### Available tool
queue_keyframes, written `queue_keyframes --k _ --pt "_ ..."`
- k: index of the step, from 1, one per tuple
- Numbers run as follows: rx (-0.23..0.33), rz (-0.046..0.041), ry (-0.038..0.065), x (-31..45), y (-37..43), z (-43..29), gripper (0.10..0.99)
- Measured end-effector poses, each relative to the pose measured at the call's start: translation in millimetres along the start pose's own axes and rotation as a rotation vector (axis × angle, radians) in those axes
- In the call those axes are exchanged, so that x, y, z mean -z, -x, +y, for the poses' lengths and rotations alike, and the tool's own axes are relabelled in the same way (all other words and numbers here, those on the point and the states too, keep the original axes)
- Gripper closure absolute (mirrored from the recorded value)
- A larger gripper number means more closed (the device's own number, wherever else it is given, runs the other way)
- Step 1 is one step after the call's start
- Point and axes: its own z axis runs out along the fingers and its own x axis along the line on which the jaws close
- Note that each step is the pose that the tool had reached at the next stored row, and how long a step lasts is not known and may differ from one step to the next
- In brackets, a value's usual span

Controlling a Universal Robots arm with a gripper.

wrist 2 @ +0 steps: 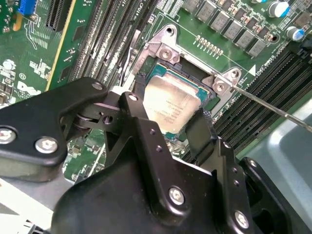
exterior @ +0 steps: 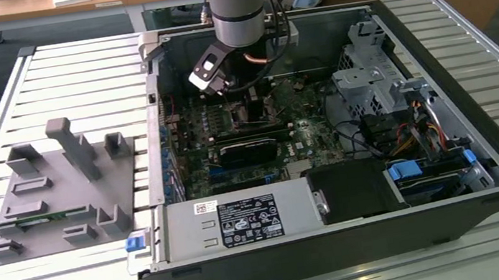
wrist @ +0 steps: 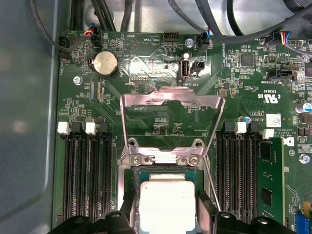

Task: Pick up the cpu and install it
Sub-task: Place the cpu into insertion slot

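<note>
Over the socket (wrist 2: 191,73) on the motherboard (wrist: 161,63), the jaws clamp the cpu (wrist: 168,200) by two opposite edges. It lies flat in or just above the socket; we cannot tell which. The load plate (wrist: 170,102) stands flipped open. We judge a good placement needs the chip level, edges square to the socket, lowered straight with no sideways scrub. It is square with no long axis, metal top up.

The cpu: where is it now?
In both wrist views, the cpu is at the open socket, flanked by memory slots, with the gripper over it.
</note>
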Motion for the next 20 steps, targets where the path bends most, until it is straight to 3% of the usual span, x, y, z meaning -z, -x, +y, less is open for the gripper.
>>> queue_keyframes --k 13,20 --pt "0.0 -0.0002 0.0 0.1 -2.2 0.0 0.478" --pt "0.0 -0.0002 0.0 6.4 -2.0 0.4 0.478"
